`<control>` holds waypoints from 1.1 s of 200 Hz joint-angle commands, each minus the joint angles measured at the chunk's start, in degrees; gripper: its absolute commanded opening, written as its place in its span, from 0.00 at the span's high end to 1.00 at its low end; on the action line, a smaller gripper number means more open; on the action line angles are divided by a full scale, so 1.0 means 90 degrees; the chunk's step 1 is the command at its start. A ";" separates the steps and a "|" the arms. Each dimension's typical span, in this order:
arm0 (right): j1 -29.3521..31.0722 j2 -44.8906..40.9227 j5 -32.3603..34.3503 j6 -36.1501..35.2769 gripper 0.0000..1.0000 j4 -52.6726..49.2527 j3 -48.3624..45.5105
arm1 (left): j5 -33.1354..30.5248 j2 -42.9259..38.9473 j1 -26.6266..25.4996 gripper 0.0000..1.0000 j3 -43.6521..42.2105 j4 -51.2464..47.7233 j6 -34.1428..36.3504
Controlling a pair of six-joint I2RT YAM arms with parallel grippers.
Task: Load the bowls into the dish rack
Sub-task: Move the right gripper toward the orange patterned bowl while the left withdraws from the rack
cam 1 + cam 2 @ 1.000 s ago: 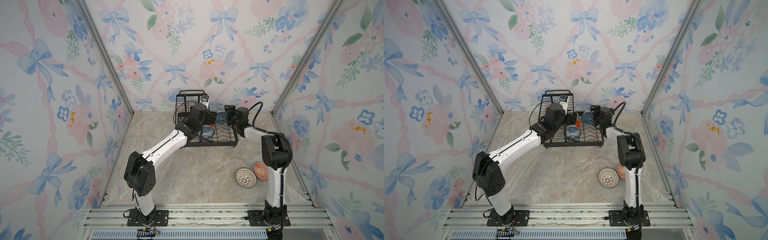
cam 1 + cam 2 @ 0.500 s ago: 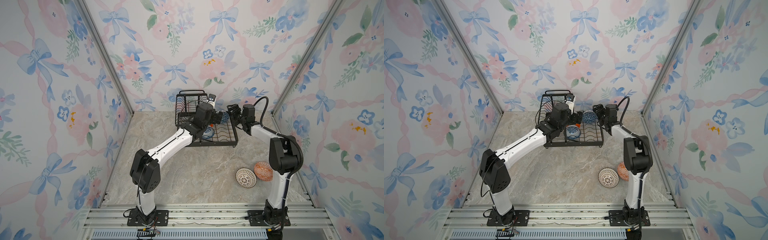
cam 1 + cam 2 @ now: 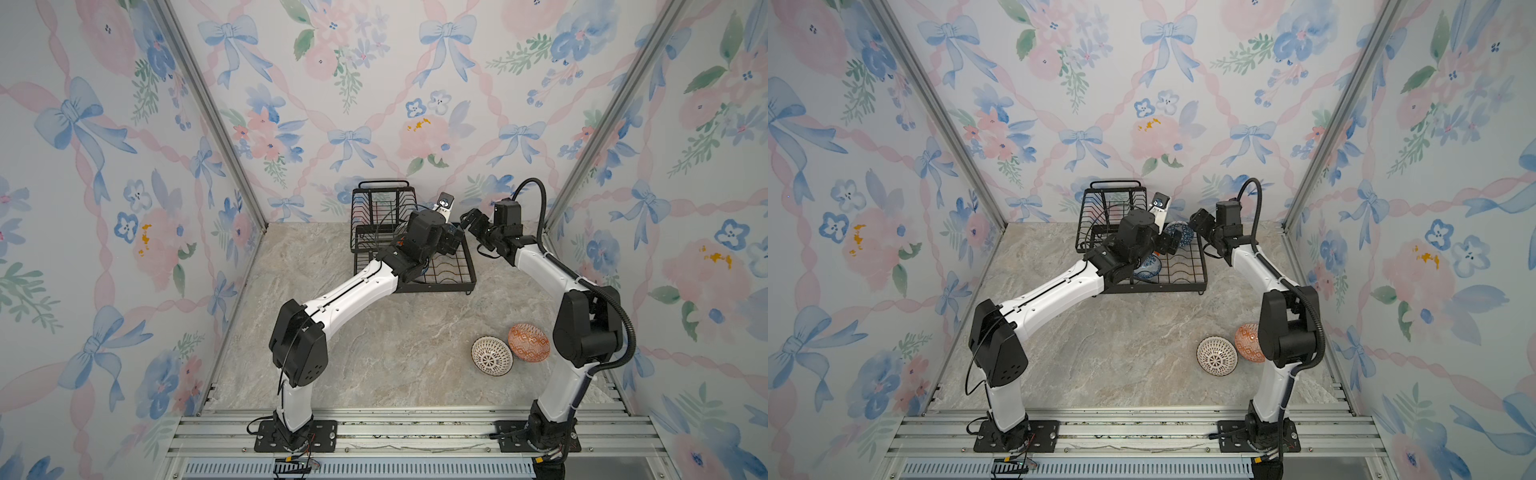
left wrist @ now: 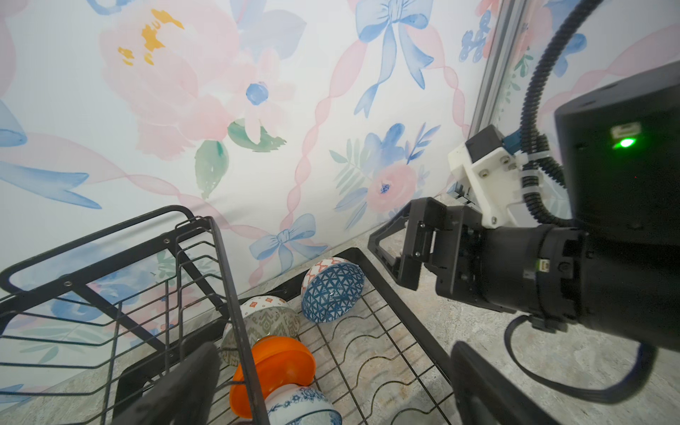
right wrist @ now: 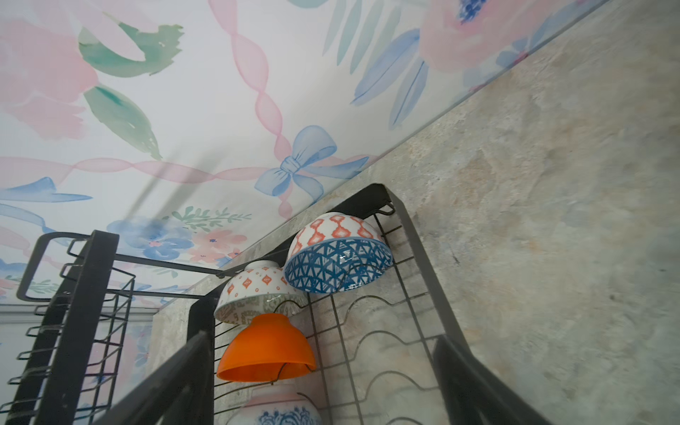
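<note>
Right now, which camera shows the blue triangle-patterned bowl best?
The right wrist view: the blue triangle-patterned bowl sits close and nearly whole. The left wrist view shows it smaller; the left arm mostly hides it in the top left view and partly in the top right view.

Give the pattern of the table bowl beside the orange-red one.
White bowl with a dark lattice pattern; clearest in a top view.

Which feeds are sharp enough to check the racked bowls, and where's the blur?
Left wrist view: blue triangle-patterned bowl sharp, tiny glint; fingers defocused. Right wrist view: plain orange bowl sharp, marble tabletop soft. Both top views: even light, no glare.
</note>
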 commanded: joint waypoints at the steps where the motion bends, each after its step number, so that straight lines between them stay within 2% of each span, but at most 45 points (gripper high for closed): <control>1: 0.0084 -0.0415 0.0603 -0.0808 0.03 -0.0973 -0.0075 | -0.0246 -0.0273 -0.0015 0.02 -0.0220 -0.0049 0.0069; 53: 0.0400 -0.1421 0.1864 -0.1452 0.03 -0.2279 -0.0354 | -0.0318 -0.1232 -0.0256 0.02 -0.1281 -0.0044 -0.0424; 88: 0.0607 -0.2294 0.2643 -0.1269 0.03 -0.3145 -0.0828 | -0.0322 -0.1825 -0.0519 0.02 -0.1858 -0.0038 -0.0630; 136: 0.1221 -0.3253 0.3725 -0.1117 0.03 -0.4139 -0.1468 | -0.0611 -0.2184 -0.1002 0.02 -0.2091 -0.0049 -0.0644; 170: 0.1301 -0.3732 0.3765 -0.0355 0.03 -0.5086 -0.1822 | -0.0889 -0.2341 -0.1504 0.02 -0.2254 -0.0050 -0.0652; 195: 0.1286 -0.4019 0.3474 -0.0061 0.03 -0.5657 -0.2077 | -0.1069 -0.2459 -0.1825 0.02 -0.2444 -0.0045 -0.0772; 220: 0.1220 -0.4534 0.3005 0.0199 0.03 -0.5610 -0.2651 | -0.1197 -0.2546 -0.2048 0.02 -0.2686 -0.0039 -0.1020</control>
